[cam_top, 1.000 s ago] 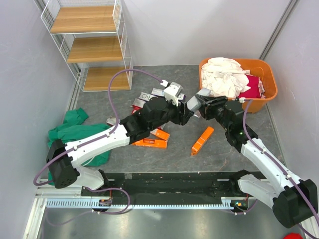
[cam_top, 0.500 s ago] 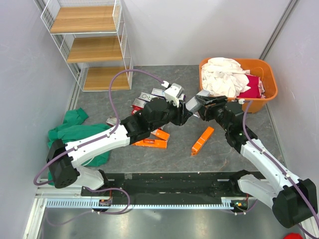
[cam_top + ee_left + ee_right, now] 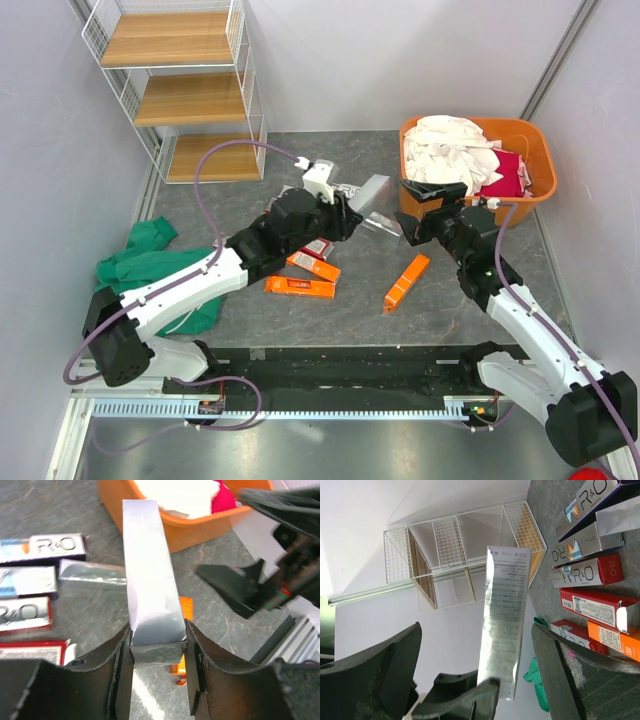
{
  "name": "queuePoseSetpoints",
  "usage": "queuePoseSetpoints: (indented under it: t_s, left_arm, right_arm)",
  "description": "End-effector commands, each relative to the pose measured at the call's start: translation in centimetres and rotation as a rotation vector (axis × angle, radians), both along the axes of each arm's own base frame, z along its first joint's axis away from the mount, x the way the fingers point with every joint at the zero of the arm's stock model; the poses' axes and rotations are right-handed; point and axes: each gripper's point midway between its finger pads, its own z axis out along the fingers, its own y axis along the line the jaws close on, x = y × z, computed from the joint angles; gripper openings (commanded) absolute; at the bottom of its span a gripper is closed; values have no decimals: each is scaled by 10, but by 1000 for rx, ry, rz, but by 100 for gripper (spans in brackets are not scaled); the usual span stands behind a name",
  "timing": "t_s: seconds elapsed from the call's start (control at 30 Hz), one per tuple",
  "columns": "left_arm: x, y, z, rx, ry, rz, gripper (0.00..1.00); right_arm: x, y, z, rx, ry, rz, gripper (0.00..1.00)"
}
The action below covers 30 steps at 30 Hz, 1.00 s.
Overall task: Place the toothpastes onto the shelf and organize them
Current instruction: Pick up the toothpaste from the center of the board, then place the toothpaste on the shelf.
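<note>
Left gripper (image 3: 157,647) clamps the near end of a silver carton (image 3: 149,575), holding it above the floor between the two arms. Right gripper (image 3: 421,208) stands with jaws spread wide just beside that carton, gripping nothing. Other cartons (image 3: 300,287) lie on the floor, well apart from the shelf (image 3: 185,100).

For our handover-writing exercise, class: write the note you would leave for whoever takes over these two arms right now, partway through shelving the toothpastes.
Left gripper: shut on the silver carton, held off the floor between the arms.
Right gripper: open, empty, near the orange tub.
Other toothpastes: on the floor. One orange carton lies alone; the R.O cartons and others lie under the left arm.
Done: nothing on the shelf.
Left: shelve the silver carton, then the rest.
</note>
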Motion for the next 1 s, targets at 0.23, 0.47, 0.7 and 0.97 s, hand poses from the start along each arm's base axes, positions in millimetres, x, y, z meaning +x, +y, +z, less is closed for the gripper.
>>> queuePoseSetpoints:
  t_s: [0.23,0.47,0.7,0.97]
  left_arm:
    - [30,106,61,-406,38,108,2]
    - [34,171,97,-461,-7,174,2]
    - [40,218,140,-534,-88,196,2]
    - [43,238,196,-573,-173,136,2]
  right_arm:
    - [-7,0,13,-56,-84,48,98]
    - [-7,0,4,-73,-70,55,98]
    - [-8,0,-5,-98,-62,72,98]
    - [-10,8,1,-163,-109,147,98]
